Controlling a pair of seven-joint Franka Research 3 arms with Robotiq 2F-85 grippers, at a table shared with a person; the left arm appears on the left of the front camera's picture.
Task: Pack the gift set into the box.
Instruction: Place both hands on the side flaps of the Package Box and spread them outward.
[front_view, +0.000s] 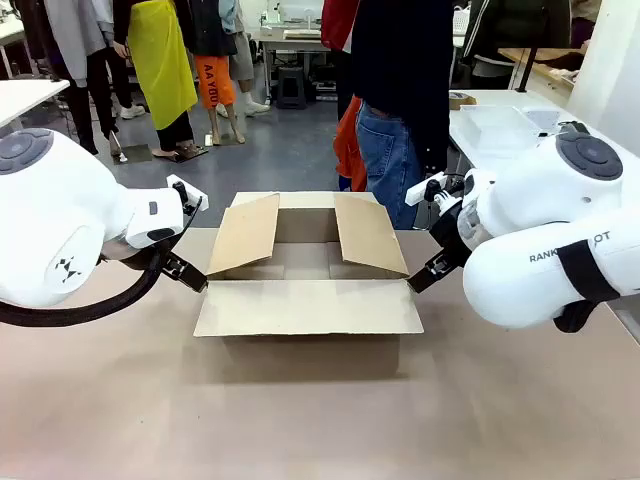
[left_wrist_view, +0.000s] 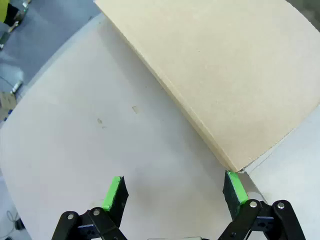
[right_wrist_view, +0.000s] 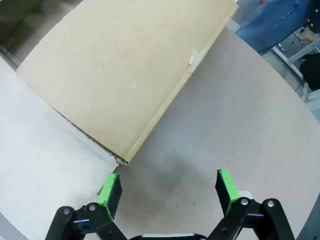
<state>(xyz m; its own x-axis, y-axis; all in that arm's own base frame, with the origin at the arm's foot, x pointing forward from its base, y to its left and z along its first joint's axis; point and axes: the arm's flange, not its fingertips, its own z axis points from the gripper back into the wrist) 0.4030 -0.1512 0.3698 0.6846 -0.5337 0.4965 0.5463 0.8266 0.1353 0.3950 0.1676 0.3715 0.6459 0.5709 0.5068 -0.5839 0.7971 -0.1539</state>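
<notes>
Box (front_view: 310, 352) sits in the middle of the table (front_view: 120, 420), top open, between the two arms. Near flap (front_view: 308, 308) is folded out flat toward the robot's side. Left flap (front_view: 245, 233) and right flap (front_view: 370, 233) lean inward over the opening, and the far flap (front_view: 305, 200) is at the back. Left gripper (left_wrist_view: 175, 192) is at the box's near left corner, fingers apart with nothing between them. In the left wrist view a flap corner ends just beside one green pad (left_wrist_view: 235, 187); cannot tell whether they touch. Right gripper (right_wrist_view: 169, 187) is at the near right corner, fingers also apart and holding nothing. In the right wrist view a flap corner ends just above one of its pads (right_wrist_view: 111, 189). Both grippers hang well above bare tabletop. Person (front_view: 400, 90) stands at the far side, just behind the box, in a dark top and blue jeans. Clear tub (front_view: 495, 125) sits on a separate table, far right.
</notes>
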